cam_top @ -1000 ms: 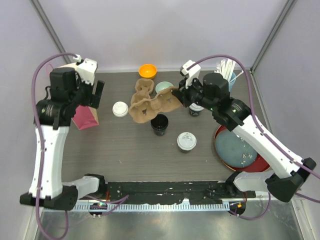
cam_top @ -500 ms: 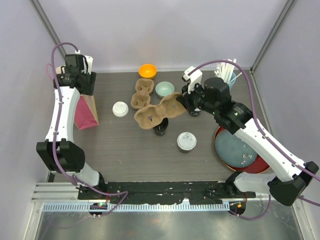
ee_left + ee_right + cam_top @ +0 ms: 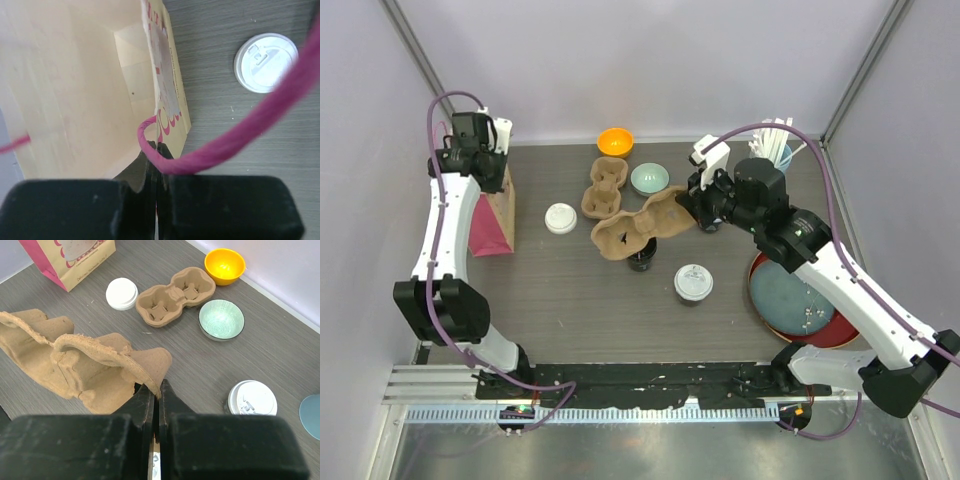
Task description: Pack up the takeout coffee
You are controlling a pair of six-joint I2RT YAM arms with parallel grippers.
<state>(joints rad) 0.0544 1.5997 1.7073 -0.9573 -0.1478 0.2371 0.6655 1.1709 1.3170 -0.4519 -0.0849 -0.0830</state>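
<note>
A white lid lies on the table near the bag, and a white-lidded black takeout coffee cup stands at centre right. A second cup stands beside my right arm. An open black cup (image 3: 642, 259) sits under the brown cup carrier (image 3: 628, 231) (image 3: 95, 370), and my right gripper (image 3: 682, 203) (image 3: 159, 390) is shut on that carrier's rim, holding it tilted above the table. My left gripper (image 3: 490, 178) (image 3: 157, 150) is shut on the top edge of the pink paper bag (image 3: 490, 228) (image 3: 75, 85), whose empty inside shows.
A second cup carrier (image 3: 605, 187) (image 3: 175, 296) lies at the back centre beside a green bowl (image 3: 649, 178) (image 3: 221, 319) and an orange bowl (image 3: 615, 141) (image 3: 225, 265). A red tray (image 3: 825, 335) with a blue plate sits at right, a tumbler of straws (image 3: 776, 146) at back right.
My left arm came down and its gripper closed on the bag's top edge. My right gripper shifted the held carrier slightly right.
</note>
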